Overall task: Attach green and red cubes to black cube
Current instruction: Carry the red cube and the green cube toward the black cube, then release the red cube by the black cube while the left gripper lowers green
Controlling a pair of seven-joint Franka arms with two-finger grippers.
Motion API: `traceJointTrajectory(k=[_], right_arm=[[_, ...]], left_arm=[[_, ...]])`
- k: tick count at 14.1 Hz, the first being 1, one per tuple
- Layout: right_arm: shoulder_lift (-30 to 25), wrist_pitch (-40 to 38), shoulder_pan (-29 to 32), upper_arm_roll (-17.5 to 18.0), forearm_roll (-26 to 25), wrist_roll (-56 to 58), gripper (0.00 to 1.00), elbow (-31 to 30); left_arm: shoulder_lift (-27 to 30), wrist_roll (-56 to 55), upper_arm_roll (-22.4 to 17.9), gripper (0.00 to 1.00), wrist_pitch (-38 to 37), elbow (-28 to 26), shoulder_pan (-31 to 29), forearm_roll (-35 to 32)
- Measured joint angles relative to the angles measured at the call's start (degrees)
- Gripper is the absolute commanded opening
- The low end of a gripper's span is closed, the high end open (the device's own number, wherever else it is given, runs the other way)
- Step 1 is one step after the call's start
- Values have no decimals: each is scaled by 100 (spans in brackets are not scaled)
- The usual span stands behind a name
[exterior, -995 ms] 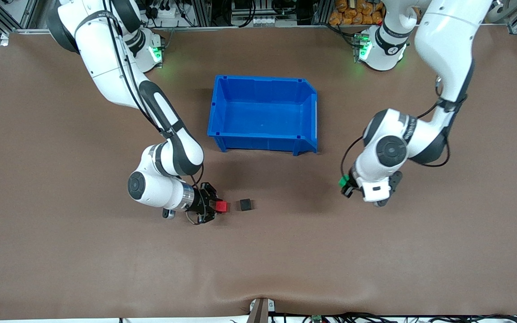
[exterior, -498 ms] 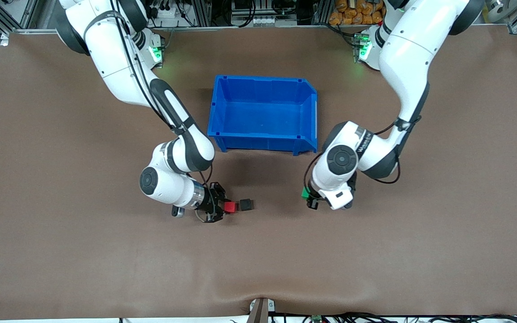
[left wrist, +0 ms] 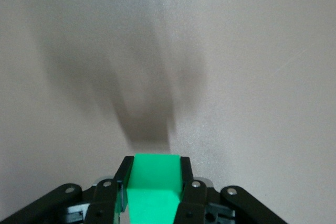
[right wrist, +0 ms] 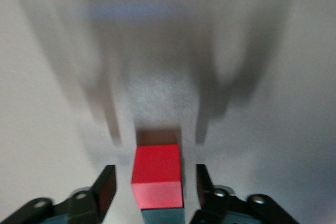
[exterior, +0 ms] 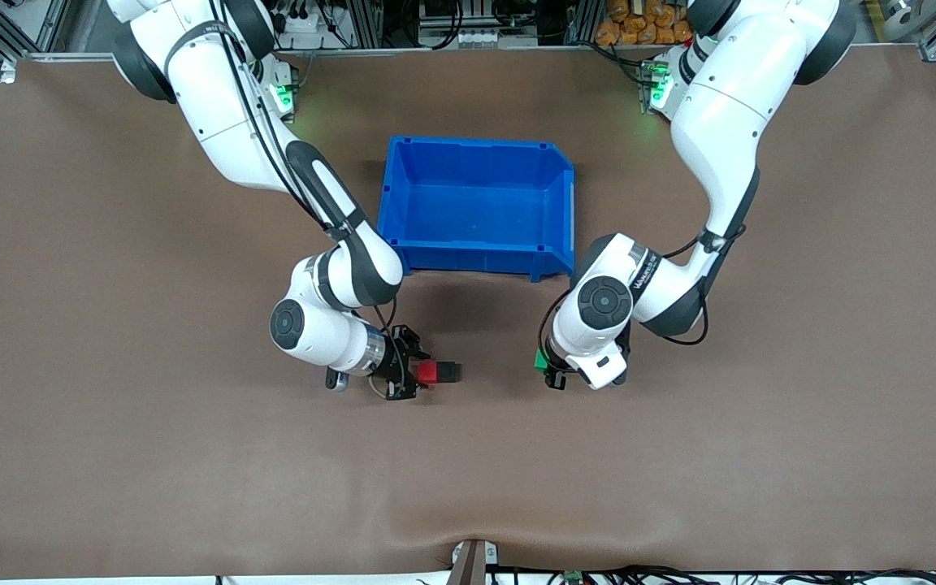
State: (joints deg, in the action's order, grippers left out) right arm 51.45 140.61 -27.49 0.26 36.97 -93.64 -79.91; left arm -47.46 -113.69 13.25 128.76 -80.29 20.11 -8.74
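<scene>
The red cube (exterior: 427,372) lies on the table against the black cube (exterior: 449,371), on the side toward the right arm's end. My right gripper (exterior: 418,374) is low at the table with its fingers on either side of the red cube (right wrist: 157,174). In the right wrist view the gripper (right wrist: 155,174) is open, with a gap on each side of the cube. My left gripper (exterior: 545,361) is shut on the green cube (exterior: 540,358) over bare table, toward the left arm's end from the black cube. The left wrist view shows the green cube (left wrist: 155,182) clamped in that gripper (left wrist: 155,162).
A blue bin (exterior: 478,256), with nothing in it, stands farther from the front camera than the cubes, between the two forearms. The brown table mat (exterior: 468,471) is bare nearer the front camera.
My right gripper carried the red cube toward the black cube until they touch, and its fingers now stand apart from it. My left arm brought the green cube closer to the black cube.
</scene>
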Motion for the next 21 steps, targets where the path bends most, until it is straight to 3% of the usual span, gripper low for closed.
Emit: traceJointTrajectory(k=[2, 5, 10, 17, 21], right_arm=[[-10, 28, 5, -144, -192, 42, 100, 160], [-195, -183, 29, -448, -967, 32, 100, 443], [-941, -1462, 152, -1214, -1162, 484, 100, 571], [-2138, -4312, 1177, -1443, -1328, 3463, 100, 587], [-2774, -5614, 1491, -1518, -2251, 5911, 100, 584]], left_arm=[[-16, -199, 0, 0, 157, 14, 39, 0], [-120, -710, 0, 0, 589, 123, 190, 0], [-570, -1685, -1, 0, 769, 687, 544, 0], [-783, -1881, 8, 0, 865, 828, 653, 392], [-842, -1822, 24, 0, 972, 830, 673, 468]])
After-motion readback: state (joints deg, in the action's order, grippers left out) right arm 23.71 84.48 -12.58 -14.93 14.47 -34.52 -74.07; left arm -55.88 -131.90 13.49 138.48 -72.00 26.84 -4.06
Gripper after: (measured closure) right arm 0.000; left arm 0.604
